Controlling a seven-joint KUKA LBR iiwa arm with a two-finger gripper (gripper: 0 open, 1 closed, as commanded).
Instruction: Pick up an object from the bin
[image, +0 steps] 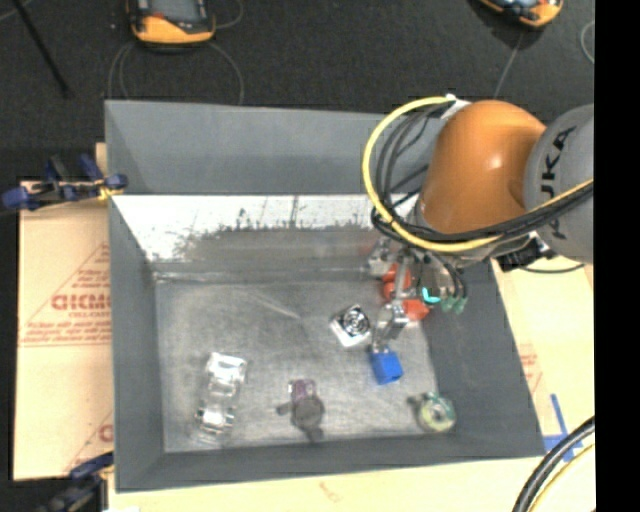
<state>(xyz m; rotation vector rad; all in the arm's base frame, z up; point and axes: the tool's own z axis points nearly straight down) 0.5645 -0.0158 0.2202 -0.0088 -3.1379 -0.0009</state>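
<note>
The gripper (390, 335) hangs over the right half of the grey metal bin (135, 330). Directly under its tip lies a small blue block (386, 368), bright, boxy and turned a little askew on the floor. The tip looks to meet the block's upper edge (contact is not certain), and whether the gripper is open or closed cannot be told.

Just left of the gripper sits a small white-and-silver piece (350, 325), shiny on top, close to the block but apart from it. Toward the front right corner rests a round, pale greenish thing (435, 411), near the wall.

Farther left along the front wall lies a dark purplish lump (304, 403), then a clear, glassy plastic piece (221, 393), well apart from the rest. The floor between them and the back wall is bare, dull and scuffed. Above it all bulges the arm's smooth orange cover (480, 165), ringed by cables.
</note>
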